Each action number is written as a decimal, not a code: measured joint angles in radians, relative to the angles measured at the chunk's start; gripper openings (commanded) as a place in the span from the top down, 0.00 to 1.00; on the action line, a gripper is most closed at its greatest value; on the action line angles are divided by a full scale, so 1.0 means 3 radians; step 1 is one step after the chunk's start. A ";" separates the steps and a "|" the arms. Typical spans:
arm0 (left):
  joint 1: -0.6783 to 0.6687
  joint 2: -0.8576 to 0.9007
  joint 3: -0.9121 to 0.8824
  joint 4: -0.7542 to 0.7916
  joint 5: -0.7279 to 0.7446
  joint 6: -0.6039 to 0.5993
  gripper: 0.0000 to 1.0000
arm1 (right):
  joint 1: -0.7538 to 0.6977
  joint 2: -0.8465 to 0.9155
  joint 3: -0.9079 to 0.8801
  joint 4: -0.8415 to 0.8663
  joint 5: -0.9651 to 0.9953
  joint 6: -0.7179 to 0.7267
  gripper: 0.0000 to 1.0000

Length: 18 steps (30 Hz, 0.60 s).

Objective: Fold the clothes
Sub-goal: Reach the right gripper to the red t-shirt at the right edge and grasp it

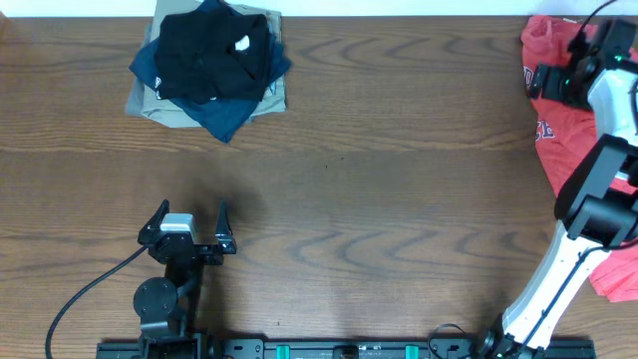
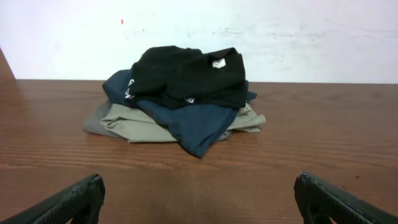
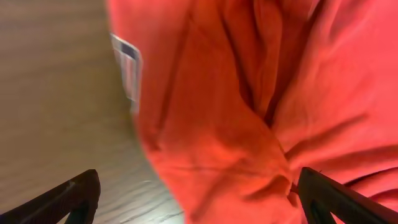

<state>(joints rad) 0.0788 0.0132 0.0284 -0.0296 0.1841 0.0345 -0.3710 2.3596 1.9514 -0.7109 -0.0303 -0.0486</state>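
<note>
- L arm (image 1: 159, 297): tucked back close to its base at near-left, black links folded up tight, wrist well above table.
- L gripper (image 1: 192, 206): points fwd, away from base, held level. Jaws spread wide, not gripping. Both dark fingers (image 2: 78, 200) show only as tips at the bottom corners of L wrist cam.
- R arm (image 1: 570, 261): stretched far out along the right side. White lower link slants up from base, black elbow joint, then white forearm running on to far-right corner.
- R gripper (image 3: 199, 196): at the end of that reach, tilted down. Jaws wide apart, not closed on anything, w/ tips at bottom corners of R wrist cam.
- Arms well apart: L near its base, R extended far.
</note>
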 measured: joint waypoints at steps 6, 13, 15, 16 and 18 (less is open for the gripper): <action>0.0000 0.0000 0.0000 0.0000 0.0000 0.0000 0.02 | -0.0004 0.0042 0.0000 0.0010 0.0106 0.0000 0.01; 0.0000 0.0000 0.0000 0.0000 0.0000 0.0000 0.02 | -0.0004 0.0072 0.0000 0.0004 0.0130 -0.0014 0.06; 0.0000 0.0000 0.0000 0.0000 0.0000 0.0000 0.02 | -0.0004 0.0111 0.0000 -0.0015 0.0130 -0.0014 0.08; 0.0000 0.0000 0.0000 0.0000 0.0000 0.0000 0.02 | -0.0004 0.0135 0.0000 -0.0017 0.0131 -0.0017 0.12; 0.0000 0.0000 0.0000 0.0000 0.0000 0.0000 0.02 | -0.0004 0.0186 0.0000 -0.0022 0.0131 -0.0034 0.22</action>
<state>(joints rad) 0.0788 0.0132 0.0284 -0.0296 0.1841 0.0345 -0.3721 2.4153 1.9514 -0.7174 0.0090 -0.0589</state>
